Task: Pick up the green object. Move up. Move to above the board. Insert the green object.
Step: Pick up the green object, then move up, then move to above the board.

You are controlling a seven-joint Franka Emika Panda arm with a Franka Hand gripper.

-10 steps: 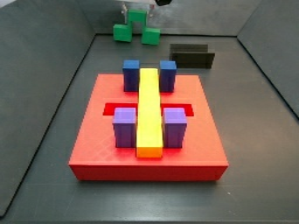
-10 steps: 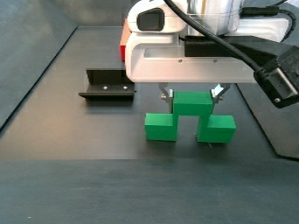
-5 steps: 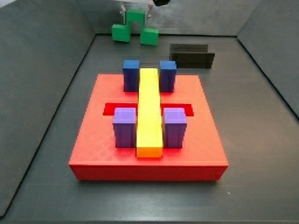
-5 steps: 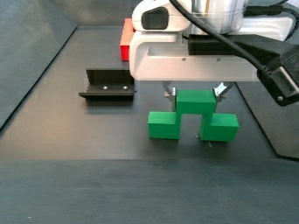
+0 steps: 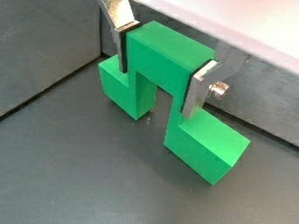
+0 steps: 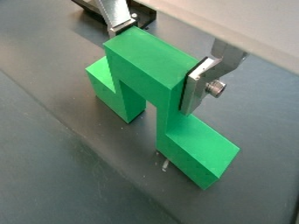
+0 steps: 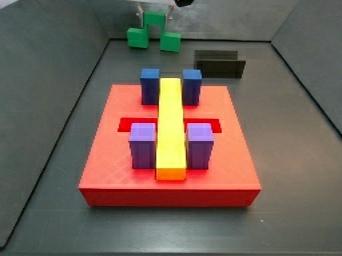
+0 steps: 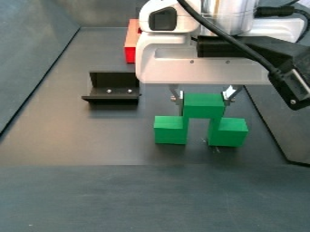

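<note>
I read the end effector astride the arch piece's raised middle. Fixture sits beside it; board well apart across floor.

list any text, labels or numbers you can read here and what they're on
None readable: no words, labels or numbers show on the green object, the board, the fixture or the pincer, which is at the green object's raised middle.

Bright green object, silver claw plates
</note>
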